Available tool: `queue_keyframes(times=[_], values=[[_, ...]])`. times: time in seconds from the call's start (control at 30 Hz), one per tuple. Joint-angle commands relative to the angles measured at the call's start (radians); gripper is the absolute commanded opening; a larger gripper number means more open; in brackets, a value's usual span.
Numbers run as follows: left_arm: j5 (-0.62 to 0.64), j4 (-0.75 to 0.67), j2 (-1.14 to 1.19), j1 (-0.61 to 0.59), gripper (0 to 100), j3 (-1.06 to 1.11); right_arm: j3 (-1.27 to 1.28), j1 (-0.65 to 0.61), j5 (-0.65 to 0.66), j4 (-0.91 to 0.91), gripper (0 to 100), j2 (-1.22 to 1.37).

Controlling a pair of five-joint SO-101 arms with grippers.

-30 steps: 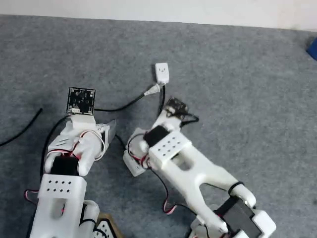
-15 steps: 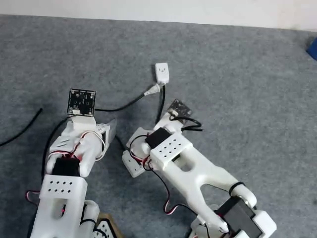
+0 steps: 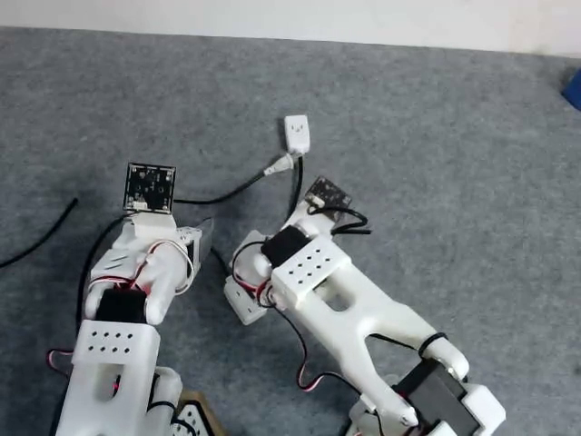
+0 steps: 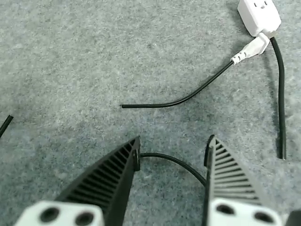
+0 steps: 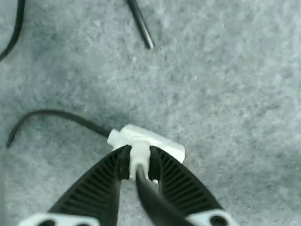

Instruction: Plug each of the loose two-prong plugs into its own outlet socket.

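My right gripper (image 5: 139, 149) is shut on a white two-prong plug (image 5: 139, 160) with a black cord, and the plug is pressed against a white outlet socket (image 5: 162, 143) lying on the carpet. In the high view that socket (image 3: 243, 304) lies under the right arm, between the two arms. A second white outlet (image 4: 257, 14) lies farther off, with a white plug (image 4: 249, 48) at its end. My left gripper (image 4: 173, 139) is open, low over a black cord (image 4: 175, 161), holding nothing.
Grey carpet (image 3: 454, 136) covers the whole work area. Black cords trail from the far outlet (image 3: 297, 133) toward the arms, and another cord end (image 3: 41, 238) lies at the left. A blue object (image 3: 574, 89) sits at the right edge.
The right arm has barely moved, with the plug still in its gripper. The left arm has stayed still.
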Motion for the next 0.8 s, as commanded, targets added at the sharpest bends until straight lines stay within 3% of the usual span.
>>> queue_keyframes(times=[0.0, 0.33, 0.53, 0.77], values=[[0.009, -0.021, -0.013, -0.005, 23, -0.007, -0.048, -0.045, -0.005, 0.004, 0.7, -0.007], [0.009, -0.021, -0.013, -0.005, 23, -0.004, -0.038, -0.051, 0.035, -0.035, 0.7, -0.001], [0.009, -0.018, -0.013, -0.005, 23, -0.004, -0.051, -0.048, 0.032, -0.051, 0.7, 0.173], [0.009, -0.018, -0.013, -0.005, 23, -0.004, -0.097, 0.028, 0.029, -0.024, 0.7, 0.239]])
